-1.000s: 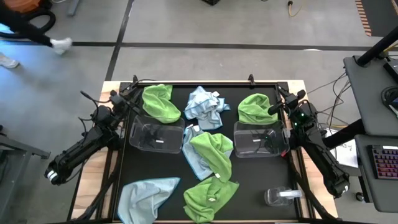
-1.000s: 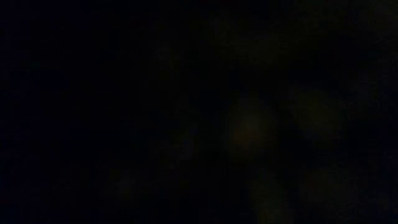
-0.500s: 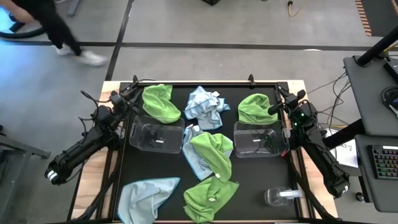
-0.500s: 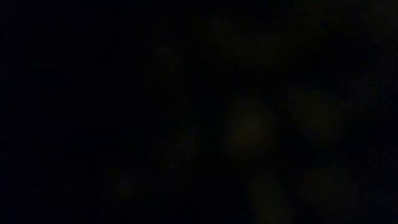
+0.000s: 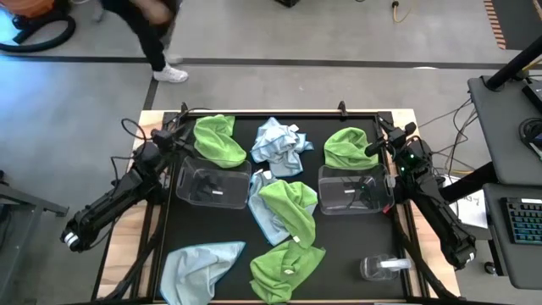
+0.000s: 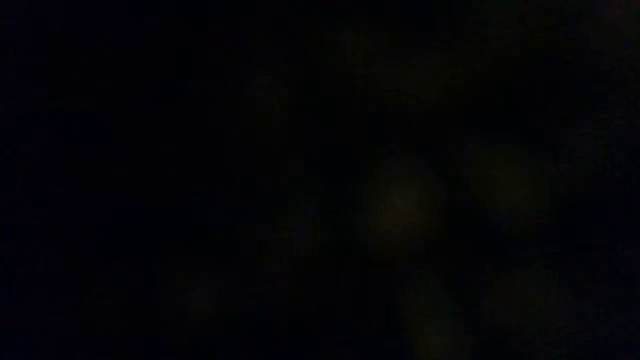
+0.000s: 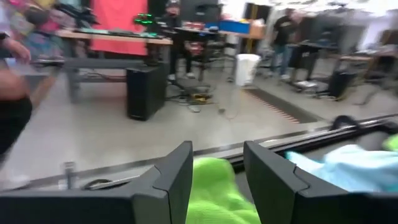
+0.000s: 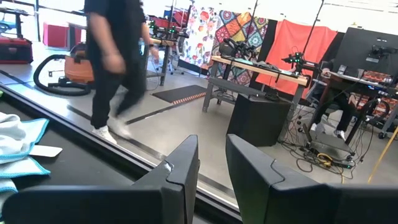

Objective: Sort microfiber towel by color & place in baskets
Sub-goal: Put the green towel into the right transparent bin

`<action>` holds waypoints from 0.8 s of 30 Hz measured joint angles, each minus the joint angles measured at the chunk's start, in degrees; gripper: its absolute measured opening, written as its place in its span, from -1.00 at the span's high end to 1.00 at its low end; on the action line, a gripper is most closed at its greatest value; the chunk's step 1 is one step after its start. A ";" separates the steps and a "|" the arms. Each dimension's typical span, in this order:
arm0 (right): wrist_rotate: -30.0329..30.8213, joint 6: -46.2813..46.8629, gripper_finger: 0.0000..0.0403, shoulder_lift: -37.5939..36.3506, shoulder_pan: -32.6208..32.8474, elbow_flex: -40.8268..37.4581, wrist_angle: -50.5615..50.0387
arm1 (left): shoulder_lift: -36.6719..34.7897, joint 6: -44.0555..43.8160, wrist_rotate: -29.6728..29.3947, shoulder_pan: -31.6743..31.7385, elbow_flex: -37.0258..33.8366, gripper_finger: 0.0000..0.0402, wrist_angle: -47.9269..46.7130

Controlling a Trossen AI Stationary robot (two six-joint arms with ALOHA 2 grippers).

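Note:
Lime green and pale blue microfiber towels lie spread on the black mat. Green ones [image 5: 218, 140] [image 5: 349, 146] and a blue one [image 5: 279, 146] lie near the far edge. A green towel [image 5: 290, 207] lies partly over a blue one [image 5: 261, 216] at the centre. One green [image 5: 286, 267] and one blue [image 5: 199, 267] lie at the near edge. Two clear baskets [image 5: 212, 185] [image 5: 354, 188] stand left and right of centre. My left gripper [image 7: 217, 158] is open at the far-left corner, facing the green towel [image 7: 214, 186]. My right gripper [image 8: 211, 165] is open at the far-right edge, holding nothing.
A small clear round container with a white part [image 5: 385, 267] stands at the near right corner. A person [image 8: 115, 62] walks on the floor beyond the far edge. A desk with a keyboard [image 5: 517, 220] stands to the right. The low view is dark.
My left gripper has tipped down a little and its wrist has swung slightly toward the far-left green towel. Its fingers stay open. The person beyond the far edge has walked from left toward the middle. The towels and baskets lie as before.

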 joint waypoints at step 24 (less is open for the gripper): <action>0.00 -1.51 0.61 0.01 0.01 -0.01 0.01 | 0.00 -10.05 8.37 0.00 0.01 0.36 4.02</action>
